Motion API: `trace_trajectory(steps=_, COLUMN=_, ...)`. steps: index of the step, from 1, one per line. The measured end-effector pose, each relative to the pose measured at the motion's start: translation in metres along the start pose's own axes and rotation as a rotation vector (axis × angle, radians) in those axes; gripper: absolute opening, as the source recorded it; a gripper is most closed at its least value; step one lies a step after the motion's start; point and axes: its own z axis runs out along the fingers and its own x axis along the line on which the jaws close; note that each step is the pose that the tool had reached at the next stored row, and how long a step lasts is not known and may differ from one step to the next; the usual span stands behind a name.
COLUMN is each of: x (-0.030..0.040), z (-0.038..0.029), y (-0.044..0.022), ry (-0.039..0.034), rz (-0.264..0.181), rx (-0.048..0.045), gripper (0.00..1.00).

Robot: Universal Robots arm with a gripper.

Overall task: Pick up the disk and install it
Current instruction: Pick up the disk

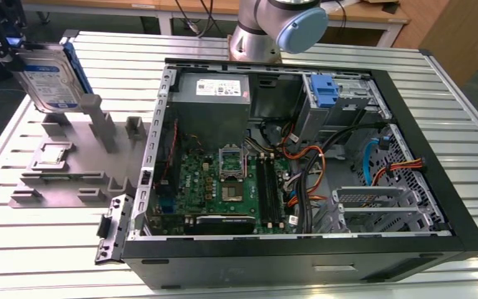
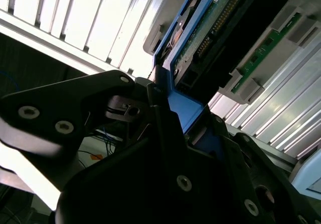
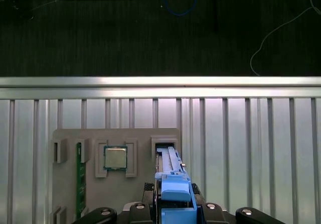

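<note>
One disk [image 1: 46,78] is held on edge at the upper left of the exterior view, above one grey fixture plate [image 1: 65,187] on the slatted desk [image 1: 455,112]. One tool [image 3: 175,211] pinches the disk's blue rail. The plate carries one processor chip [image 3: 115,158] and one memory stick [image 3: 78,176]. One open computer case [image 1: 305,261] occupies frame centre.

Open case [image 1: 289,261], cables [image 1: 307,163] crossing inside — grey posts [image 1: 102,126] beneath disk [image 1: 46,78]

Ribbed aluminium worktop [image 1: 48,249] lies beneath the end effector [image 3: 173,211]; slats glare white under strong light. Past the worktop edge, ahead of the end effector: dark floor [image 3: 100,33]. Wooden desk [image 1: 363,17] and wooden panel [image 1: 459,31] stand well apart from it.
</note>
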Motion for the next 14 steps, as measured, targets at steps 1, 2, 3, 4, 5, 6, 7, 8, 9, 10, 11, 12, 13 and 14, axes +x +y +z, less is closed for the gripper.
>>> trace_trajectory(steps=1, x=0.0, z=-0.0002, y=0.0, ry=-0.0001, rz=0.0, rx=0.0001, gripper=0.37)
trace_trajectory(steps=2, x=0.0, z=-0.0003, y=0.0, ry=-0.0001, rz=0.0, rx=0.0001, gripper=0.37)
trace_trajectory(steps=3, x=0.0, z=-0.0004, y=0.0, ry=-0.0001, rz=0.0, rx=0.0002, gripper=0.37)
trace_trajectory(steps=4, x=0.0, z=-0.0007, y=0.0, ry=0.0, rz=0.0, rx=0.0, gripper=0.37)
trace_trajectory(steps=5, x=0.0, z=-0.0007, y=0.0, ry=0.0, rz=0.0, rx=0.0, gripper=0.37)
trace_trajectory(steps=6, x=0.0, z=-0.0008, y=0.0, ry=-0.0001, rz=0.0, rx=0.0001, gripper=0.37)
trace_trajectory(steps=7, x=0.0, z=-0.001, y=0.0, ry=0.0, rz=0.0, rx=0.0, gripper=0.37)
trace_trajectory(steps=8, x=0.0, z=-0.0011, y=0.0, ry=0.0, rz=0.0, rx=0.0, gripper=0.37)
trace_trajectory(steps=9, x=-0.0001, z=-0.0012, y=0.0, ry=0.0, rz=0.0, rx=0.0, gripper=0.37)
trace_trajectory(steps=10, x=0.0, z=-0.0014, y=0.0, ry=0.0007, rz=0.0, rx=0.0, gripper=0.37)
trace_trajectory(steps=11, x=-0.0001, z=-0.0023, y=0.0001, ry=0.0011, rz=0.0, rx=0.0, gripper=0.37)
trace_trajectory(steps=12, x=-0.0001, z=-0.0025, y=0.0001, ry=0.0011, rz=0.0, rx=0.0, gripper=0.37)
trace_trajectory(steps=13, x=-0.0001, z=-0.0026, y=0.0001, ry=0.0011, rz=0.0, rx=0.0, gripper=0.37)
trace_trajectory(steps=14, x=-0.0001, z=-0.0028, y=0.0001, ry=0.0011, rz=0.0, rx=0.0, gripper=0.37)
